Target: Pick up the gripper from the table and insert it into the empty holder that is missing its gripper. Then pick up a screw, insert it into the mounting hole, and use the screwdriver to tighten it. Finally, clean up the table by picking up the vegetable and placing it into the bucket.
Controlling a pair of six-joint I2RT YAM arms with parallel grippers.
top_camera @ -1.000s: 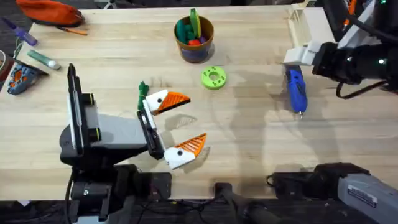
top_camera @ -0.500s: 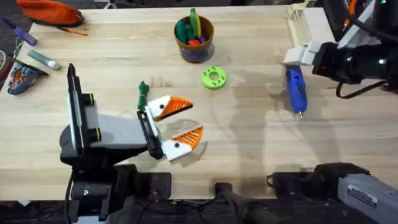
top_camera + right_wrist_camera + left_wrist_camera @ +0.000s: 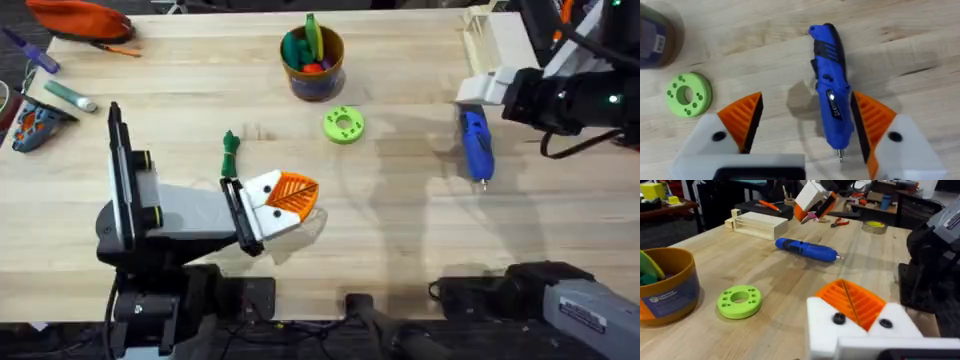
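My left gripper [image 3: 292,195] hovers low over the near middle of the table, its orange pads [image 3: 852,300] pressed together with nothing between them. The slim dark-green vegetable [image 3: 231,152] lies on the wood just beyond and to the left of it, untouched. The tan bucket [image 3: 312,62] with toys inside stands at the back centre. The blue screwdriver [image 3: 476,145] lies flat at the right. My right gripper [image 3: 807,112] hangs open above the screwdriver [image 3: 830,100], fingers on either side of it and not touching. The loose gripper, the empty holder and the screw are out of view.
A bright green disc with holes [image 3: 344,125] lies between the bucket and my left gripper. A pale wooden tray [image 3: 495,40] sits at the back right. An orange pouch [image 3: 80,18], a teal marker [image 3: 68,95] and small tools crowd the left edge.
My left gripper's fingers have come together from wide open to shut, catching nothing. The vegetable, the screwdriver and the right arm have stayed where they were.
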